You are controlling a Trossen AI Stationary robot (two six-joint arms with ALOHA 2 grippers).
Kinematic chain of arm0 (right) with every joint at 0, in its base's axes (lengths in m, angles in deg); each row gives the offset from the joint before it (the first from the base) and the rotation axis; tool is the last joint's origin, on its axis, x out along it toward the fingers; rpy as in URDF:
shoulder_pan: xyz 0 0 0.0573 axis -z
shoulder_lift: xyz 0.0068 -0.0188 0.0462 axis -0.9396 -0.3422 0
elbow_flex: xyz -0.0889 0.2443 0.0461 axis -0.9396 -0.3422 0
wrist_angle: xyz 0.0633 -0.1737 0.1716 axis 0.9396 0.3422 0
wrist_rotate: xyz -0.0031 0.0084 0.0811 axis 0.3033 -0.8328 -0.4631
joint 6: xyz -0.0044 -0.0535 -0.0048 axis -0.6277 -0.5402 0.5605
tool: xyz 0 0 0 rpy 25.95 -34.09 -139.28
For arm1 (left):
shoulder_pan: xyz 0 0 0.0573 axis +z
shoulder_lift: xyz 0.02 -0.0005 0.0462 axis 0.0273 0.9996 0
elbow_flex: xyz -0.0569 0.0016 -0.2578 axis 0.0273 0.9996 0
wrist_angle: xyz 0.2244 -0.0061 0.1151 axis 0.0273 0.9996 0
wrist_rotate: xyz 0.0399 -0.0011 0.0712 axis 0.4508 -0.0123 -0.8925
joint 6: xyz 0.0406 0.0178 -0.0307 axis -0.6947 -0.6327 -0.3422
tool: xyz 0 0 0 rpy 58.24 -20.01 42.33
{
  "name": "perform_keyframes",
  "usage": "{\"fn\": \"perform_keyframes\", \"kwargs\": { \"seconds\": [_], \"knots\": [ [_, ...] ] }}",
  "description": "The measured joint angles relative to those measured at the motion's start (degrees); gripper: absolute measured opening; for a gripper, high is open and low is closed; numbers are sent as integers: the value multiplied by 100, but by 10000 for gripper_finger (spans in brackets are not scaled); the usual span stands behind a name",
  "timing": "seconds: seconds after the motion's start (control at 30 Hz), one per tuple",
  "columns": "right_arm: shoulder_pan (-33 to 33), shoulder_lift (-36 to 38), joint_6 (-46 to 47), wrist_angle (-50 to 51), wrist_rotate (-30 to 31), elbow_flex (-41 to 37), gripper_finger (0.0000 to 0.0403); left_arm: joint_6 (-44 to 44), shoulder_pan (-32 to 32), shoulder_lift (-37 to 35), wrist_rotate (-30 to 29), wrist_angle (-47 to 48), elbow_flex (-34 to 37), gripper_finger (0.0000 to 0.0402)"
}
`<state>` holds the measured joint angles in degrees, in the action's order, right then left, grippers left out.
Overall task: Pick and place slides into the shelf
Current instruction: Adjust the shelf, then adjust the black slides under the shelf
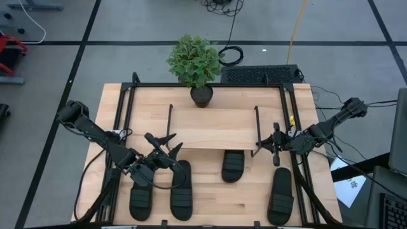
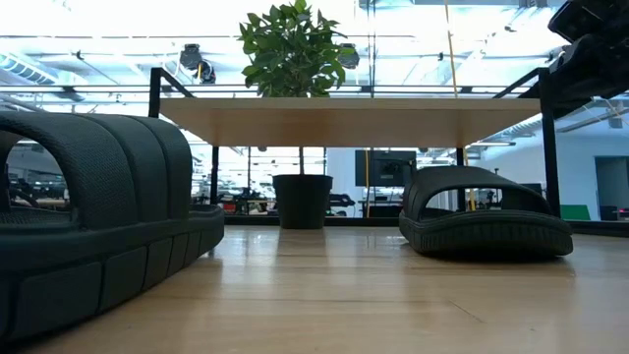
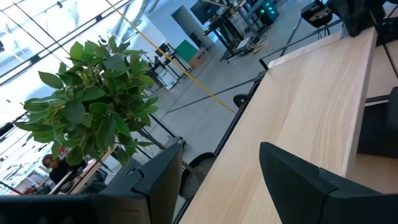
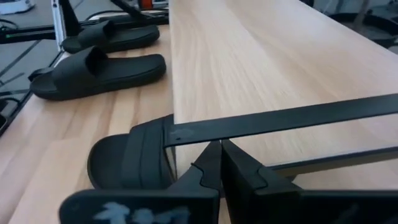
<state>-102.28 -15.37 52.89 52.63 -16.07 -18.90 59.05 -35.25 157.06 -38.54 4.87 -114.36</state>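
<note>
The shelf (image 1: 210, 127), a light plank on thin black legs, stands mid-table. One black slide (image 1: 233, 165) lies with its far end under the shelf's near edge. Two slides (image 1: 141, 194) (image 1: 181, 191) lie side by side at the near left, and another slide (image 1: 280, 194) at the near right. My left gripper (image 1: 164, 145) hovers open above the far end of the inner left slide, by the shelf's left end, with nothing between its fingers (image 3: 311, 186). My right gripper (image 4: 221, 165) is shut at the shelf's right end. My right gripper's shut fingertips (image 4: 211, 155) stand right at the black rail (image 4: 280, 121) of the shelf's right end, pointing slightly down toward the table's left. I cannot tell whether they touch it.
A potted plant (image 1: 196, 63) stands at the shelf's far edge. Black rails (image 1: 210, 84) frame the tabletop along its far, left and right sides. Bare wood lies between the slides at the near edge (image 1: 251, 203).
</note>
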Motion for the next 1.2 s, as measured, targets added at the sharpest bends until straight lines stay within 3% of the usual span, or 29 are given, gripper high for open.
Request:
{"fn": "perform_keyframes", "kwargs": {
  "seconds": [0.2,0.63,0.8,0.93,1.2],
  "knots": [
    [-1,66,279,201,151,0,0,4,0,0,8,-1,0,223],
    [2,470,744,733,1784,-2,0,63,4,0,169,31,0,223],
    [-2,622,119,515,2222,-2,0,115,4,0,328,28,0,223],
    [-2,666,-552,11,2215,-2,0,94,4,0,723,29,0,223],
    [-4,667,-1467,-539,2207,-2,0,223,129,0,775,157,0,223]
  ]
}}
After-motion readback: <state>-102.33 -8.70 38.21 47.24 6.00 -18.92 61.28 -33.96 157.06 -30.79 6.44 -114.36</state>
